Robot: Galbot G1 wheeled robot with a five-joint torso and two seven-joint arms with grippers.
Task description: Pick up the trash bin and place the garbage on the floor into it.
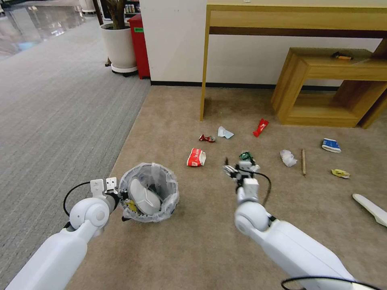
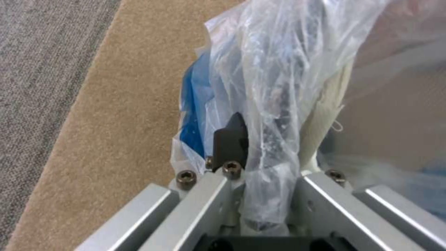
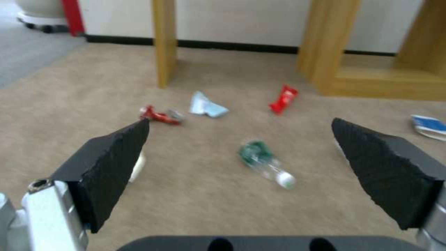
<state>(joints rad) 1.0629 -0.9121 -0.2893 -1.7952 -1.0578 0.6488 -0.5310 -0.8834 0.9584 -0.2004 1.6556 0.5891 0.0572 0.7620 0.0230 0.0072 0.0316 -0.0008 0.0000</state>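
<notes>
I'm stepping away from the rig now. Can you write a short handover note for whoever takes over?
Left gripper: shut on the rim of the bin, clamping bag and edge.
Right gripper: open, empty, above the bottle.
Done: one slipper is in the bin.
Left on the carpet: bottle, crushed cup, two red wrappers, pale wrapper, paper wad, stick, carton, yellow wrapper, second slipper.

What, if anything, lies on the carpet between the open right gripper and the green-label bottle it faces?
Nothing visible. In the right wrist view the right gripper is open with the bottle straight ahead between its fingers, only bare beige carpet in between. The left gripper holds the trash bin by its rim.
</notes>
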